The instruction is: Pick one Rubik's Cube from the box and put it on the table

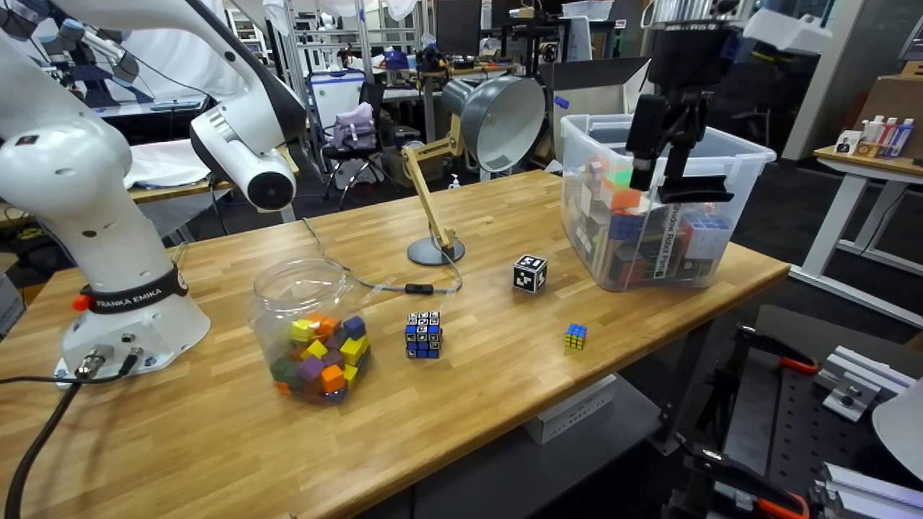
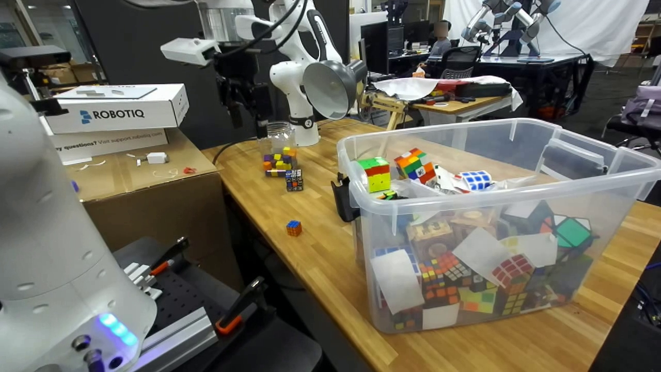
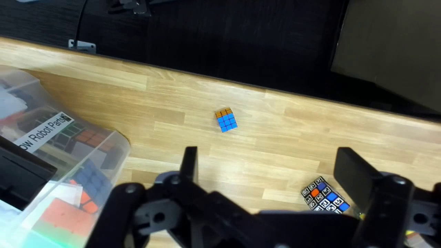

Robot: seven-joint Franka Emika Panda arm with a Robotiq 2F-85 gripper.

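The Rubik's Cube (image 1: 575, 336) is very small and rests on the light wooden table (image 1: 461, 404) near its edge. It also shows in an exterior view (image 2: 294, 228) and, with a blue top and orange side, in the wrist view (image 3: 226, 120). The clear box (image 1: 746, 162) stands on the table, full of colourful cubes and papers; it also shows in an exterior view (image 2: 614, 206). My gripper (image 3: 267, 155) is open and empty, high above the table beside the box. In the wrist view the small cube lies beyond the fingertips, apart from them.
A black-and-white cube (image 1: 530, 274) and a blue-tiled patterned cube (image 1: 423, 335) lie on the table. A round clear jar (image 1: 303, 277) of coloured cubes, a desk lamp (image 1: 501, 122) and a second white arm (image 1: 130, 231) stand farther along. Cardboard boxes (image 2: 150, 199) stand beside the table.
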